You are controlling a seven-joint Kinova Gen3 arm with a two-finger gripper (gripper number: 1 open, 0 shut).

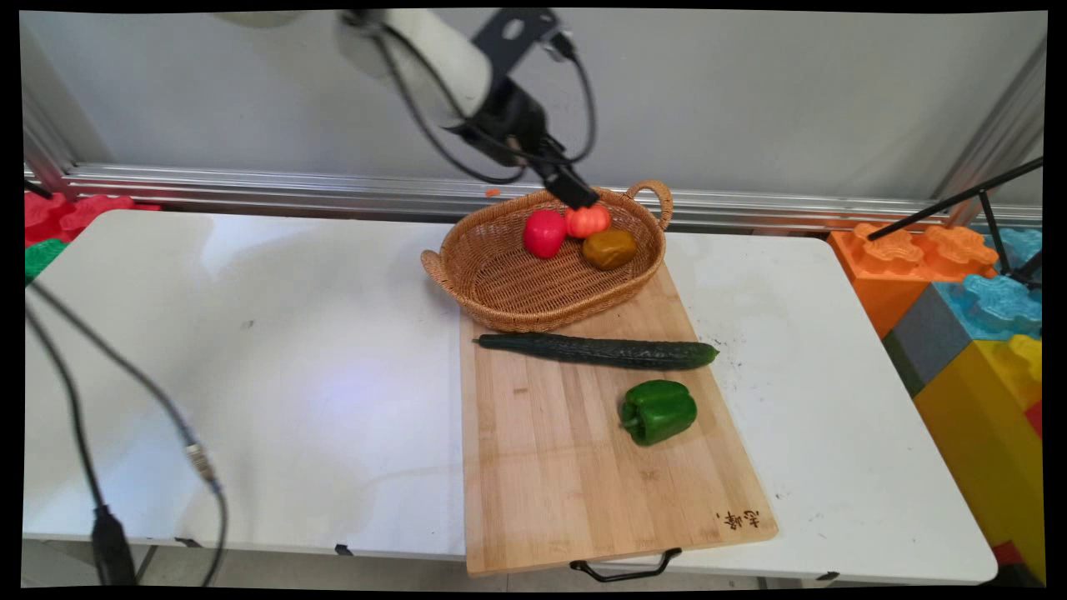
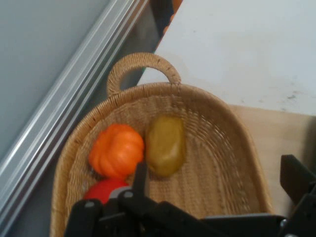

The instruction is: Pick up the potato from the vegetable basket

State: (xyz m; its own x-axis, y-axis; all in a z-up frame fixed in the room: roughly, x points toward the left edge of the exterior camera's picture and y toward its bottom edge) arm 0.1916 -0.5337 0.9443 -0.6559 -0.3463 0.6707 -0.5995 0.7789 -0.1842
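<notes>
Basket [image 1: 500,283] holds tomato [image 1: 588,220]; pepper [image 1: 544,232]; potato [image 1: 609,248].

A wicker basket [image 1: 508,287] sits on the far end of a wooden cutting board [image 1: 550,467], holding a red pepper [image 1: 543,232], an orange tomato [image 1: 590,220] and a brownish potato [image 1: 609,248]. A cucumber [image 1: 596,351] and green pepper [image 1: 658,411] lie on the board, with big toy blocks [image 1: 959,308] off the white table's [image 1: 250,350] right end.

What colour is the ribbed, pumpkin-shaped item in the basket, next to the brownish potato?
Orange; the hand view shows it best, lying in the wicker basket.
</notes>
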